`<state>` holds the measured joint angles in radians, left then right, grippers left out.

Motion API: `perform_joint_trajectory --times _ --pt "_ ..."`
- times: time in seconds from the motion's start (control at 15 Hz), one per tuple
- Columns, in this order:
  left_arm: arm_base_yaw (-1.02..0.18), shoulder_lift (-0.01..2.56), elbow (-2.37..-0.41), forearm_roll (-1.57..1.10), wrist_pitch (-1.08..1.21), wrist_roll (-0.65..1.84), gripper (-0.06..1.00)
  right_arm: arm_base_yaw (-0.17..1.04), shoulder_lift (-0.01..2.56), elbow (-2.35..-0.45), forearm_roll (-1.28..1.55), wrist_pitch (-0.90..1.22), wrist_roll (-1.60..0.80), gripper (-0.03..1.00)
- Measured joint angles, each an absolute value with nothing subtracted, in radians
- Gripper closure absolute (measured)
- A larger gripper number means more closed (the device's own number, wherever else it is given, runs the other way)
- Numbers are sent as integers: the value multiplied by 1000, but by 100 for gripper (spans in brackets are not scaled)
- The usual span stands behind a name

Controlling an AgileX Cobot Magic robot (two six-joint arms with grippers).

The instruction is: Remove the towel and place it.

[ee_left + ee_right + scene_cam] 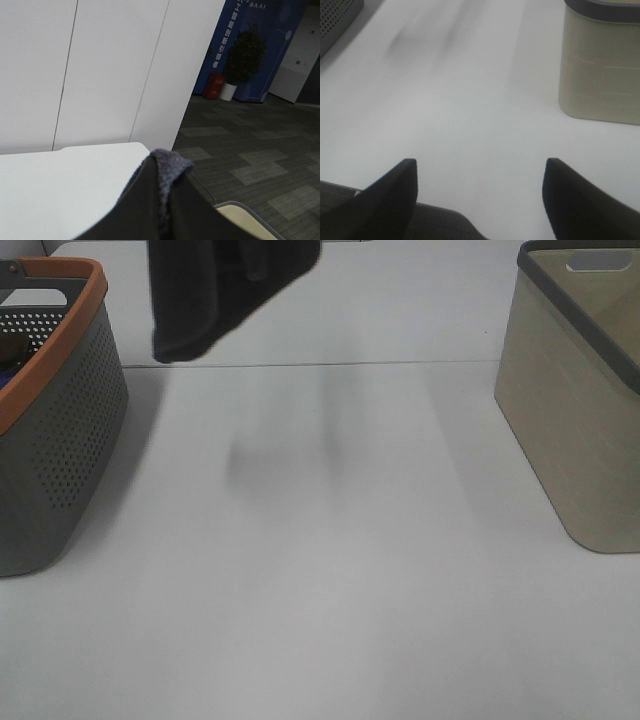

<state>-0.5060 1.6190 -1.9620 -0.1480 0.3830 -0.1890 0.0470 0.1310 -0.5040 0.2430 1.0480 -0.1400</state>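
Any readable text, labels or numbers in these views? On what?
"BAAI": white letters at the top of the blue wall panel, left wrist view; blurred, so the reading is uncertain.
Column of white Chinese characters on the same panel: too blurred to read.
towel, grey basket, beige basket: no text visible.

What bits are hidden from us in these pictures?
In the high view:
Towel: its top is cut off by the upper edge, so its holder is unseen there.
Grey basket: contents mostly hidden by its wall and the left edge.
Beige basket: inside hidden by its near wall.
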Motion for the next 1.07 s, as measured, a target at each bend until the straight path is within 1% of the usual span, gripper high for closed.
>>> perform_joint_trajectory --times 0.13,0.33,0.47,0.6,0.67,0.8,0.93,1.07 --pt "-531 1650 -1962 -148 383 -180 94 47 202 -509 264 1033 -147 30" --pt "-567 1687 -1962 -148 386 -174 94 47 299 -540 364 949 -215 30" --pt "-588 1708 -1962 -148 386 -174 94 64 377 -559 505 910 -360 30" --pt "-612 1728 -1962 -148 386 -174 94 113 470 -562 693 903 -558 30" --pt "-617 1732 -1962 -148 386 -174 94 124 499 -562 732 901 -616 30" --pt "-624 1744 -1962 -149 387 -174 94 139 608 -572 836 865 -813 30" --pt "-625 1762 -1962 -149 388 -174 94 140 722 -604 902 819 -916 30" --pt "-625 1777 -1962 -150 389 -174 94 143 836 -653 939 792 -939 30"
